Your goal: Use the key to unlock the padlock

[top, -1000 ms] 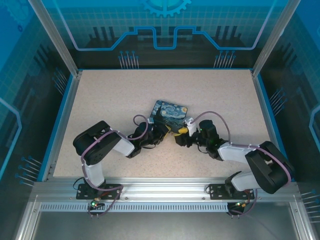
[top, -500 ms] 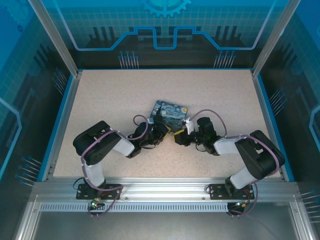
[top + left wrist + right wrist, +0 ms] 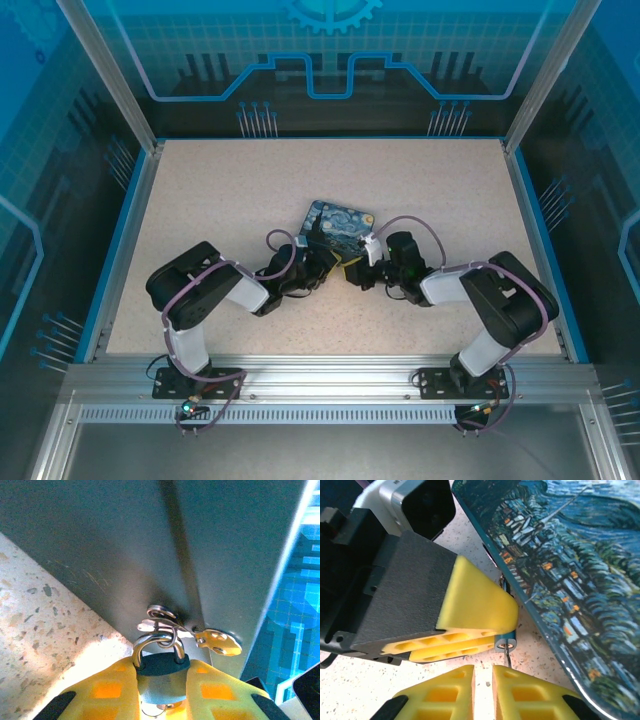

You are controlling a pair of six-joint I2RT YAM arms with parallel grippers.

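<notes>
Black left arm point(image 3: 215, 290) low at padlock point(image 3: 161, 672)

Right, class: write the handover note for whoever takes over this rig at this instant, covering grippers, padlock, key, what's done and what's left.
Left gripper: shut on the padlock, holding it beside the tin.
Right gripper: jaws almost together just below the padlock's underside; whether they pinch the key cannot be told.
Key: a thin sliver at the keyhole end of the padlock.
Done: padlock held, key brought to the keyhole.
Left: turn the key and free the shackle, which sits closed through the tin's metal loop.
</notes>
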